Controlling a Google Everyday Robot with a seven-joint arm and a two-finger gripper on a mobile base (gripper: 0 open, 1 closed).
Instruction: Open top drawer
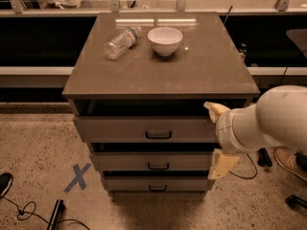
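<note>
The top drawer [124, 127] is the widest grey front under the cabinet's countertop [192, 66], with a small black pull handle [158, 135] at its centre. A dark gap shows between its front and the countertop. My gripper [218, 137] is in front of the right end of the drawer fronts, to the right of the handle and apart from it. Its cream fingers [215, 110] stand wide apart, one up and one down, with nothing between them. The white arm [268, 119] reaches in from the right.
Two narrower grey drawers [153, 163] sit below. On the countertop lie a plastic bottle [121, 41] and a white bowl [165, 40]. A blue tape X [76, 177] and cables [29, 210] are on the floor at left. A shoe [290, 159] is at right.
</note>
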